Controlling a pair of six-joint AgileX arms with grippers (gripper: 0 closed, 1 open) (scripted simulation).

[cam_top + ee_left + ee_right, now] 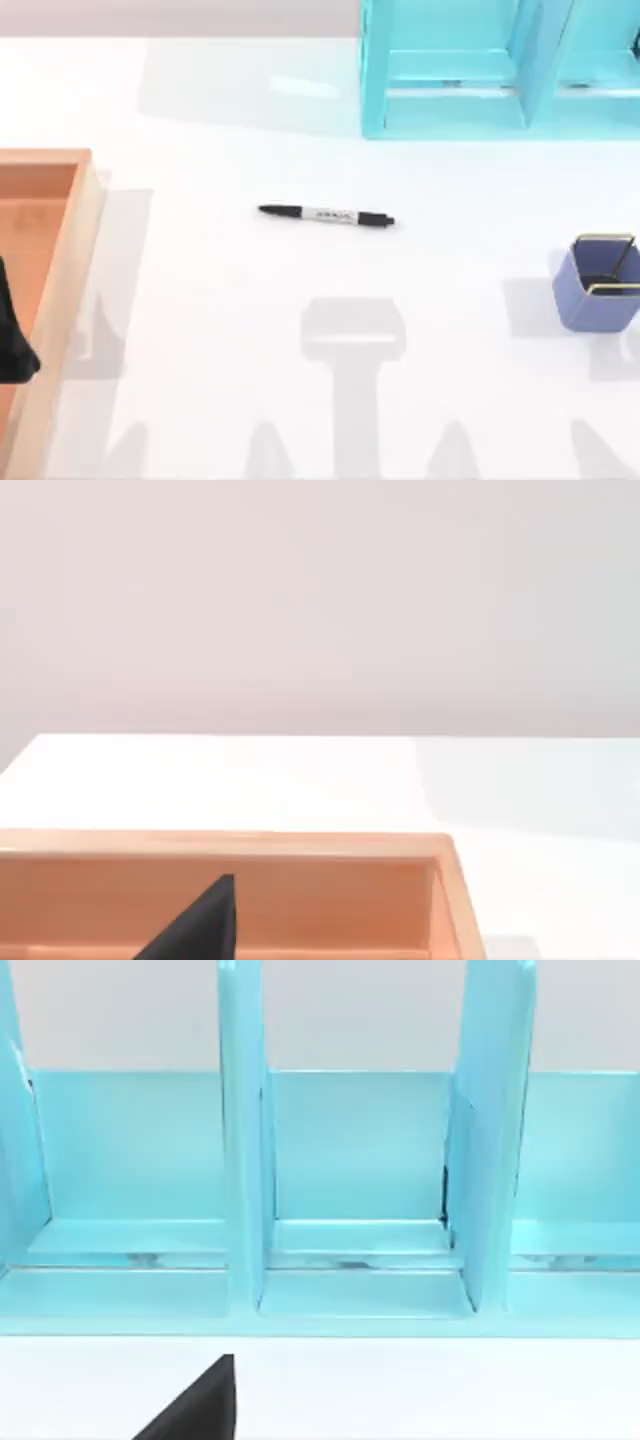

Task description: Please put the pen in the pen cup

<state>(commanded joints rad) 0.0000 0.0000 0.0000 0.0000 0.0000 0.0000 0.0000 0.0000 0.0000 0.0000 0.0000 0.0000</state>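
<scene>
A slim black pen (327, 216) with a pale label band lies flat near the middle of the white surface (220, 330), running left to right, touched by nothing. The periwinkle pen cup (598, 284) with its gold wire rim stands upright at the right edge, well apart from the pen. A turquoise shelf unit (500, 70) sits at the far right; an orange wooden tray (60, 260) sits at the left edge. The left tool (14, 335) hangs over the tray; whether its fingers are apart or together cannot be told. A dark tip of the right tool (200, 1405) faces the shelf unit's compartments.
</scene>
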